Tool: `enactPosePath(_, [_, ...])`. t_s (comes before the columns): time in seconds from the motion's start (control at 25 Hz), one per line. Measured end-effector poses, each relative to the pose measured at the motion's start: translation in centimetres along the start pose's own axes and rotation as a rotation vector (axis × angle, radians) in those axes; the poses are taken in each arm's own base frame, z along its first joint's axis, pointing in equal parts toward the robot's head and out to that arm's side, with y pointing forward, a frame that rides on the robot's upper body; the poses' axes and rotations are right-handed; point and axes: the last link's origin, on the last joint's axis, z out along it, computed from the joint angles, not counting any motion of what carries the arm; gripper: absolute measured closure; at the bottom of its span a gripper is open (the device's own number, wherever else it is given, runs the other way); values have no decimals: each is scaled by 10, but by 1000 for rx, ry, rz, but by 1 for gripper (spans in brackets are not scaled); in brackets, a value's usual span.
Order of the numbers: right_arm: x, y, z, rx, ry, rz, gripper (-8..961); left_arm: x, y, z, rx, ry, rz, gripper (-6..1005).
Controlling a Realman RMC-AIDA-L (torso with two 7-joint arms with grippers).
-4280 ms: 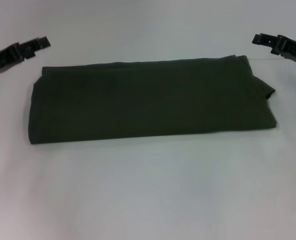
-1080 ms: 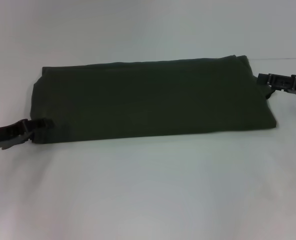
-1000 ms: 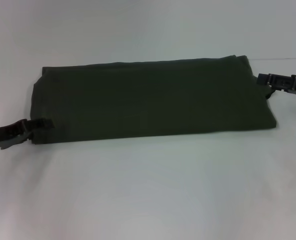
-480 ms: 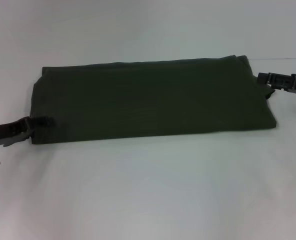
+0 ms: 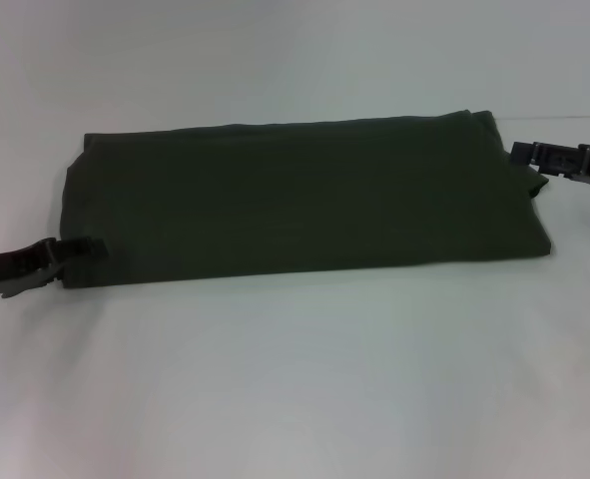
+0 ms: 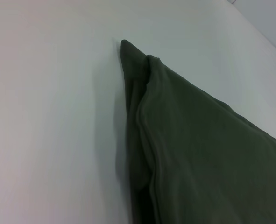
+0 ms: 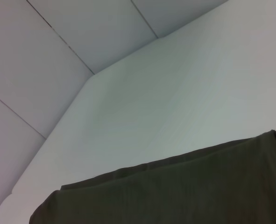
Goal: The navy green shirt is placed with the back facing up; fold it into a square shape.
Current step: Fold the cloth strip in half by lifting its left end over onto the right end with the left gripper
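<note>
A navy green shirt (image 5: 295,200), folded into a wide band, lies across a white counter (image 5: 304,379). The left gripper (image 5: 93,246) touches its near-left corner and the right gripper (image 5: 519,152) its far-right edge; whether either grips the cloth cannot be told.

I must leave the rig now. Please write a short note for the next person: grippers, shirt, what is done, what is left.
Left gripper: at the shirt's near left corner; whether it grips cannot be told.
Right gripper: at the shirt's far right edge; whether it grips cannot be told.
Shirt: flat on the white table, folded into a long wide band.
Done: lengthwise folding.
Left: fold one end over the other to make a square.
</note>
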Motion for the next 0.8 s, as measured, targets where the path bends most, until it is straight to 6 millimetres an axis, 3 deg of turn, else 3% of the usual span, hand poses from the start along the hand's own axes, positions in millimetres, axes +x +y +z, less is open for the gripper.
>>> enactPosePath(0.2, [0,0,0,0,0,-1,167,0,0,0,0,0,0,296])
enactPosePath(0.44, [1,0,0,1,0,2,168,0,-1,0,4,2,-2,475])
enactPosePath(0.56, [1,-1,0,2,0,3,169,0,-2,0,10,6,-9,688])
enactPosePath(0.8, [2,0,0,-1,2,5,170,0,-2,1,14,7,-11,687])
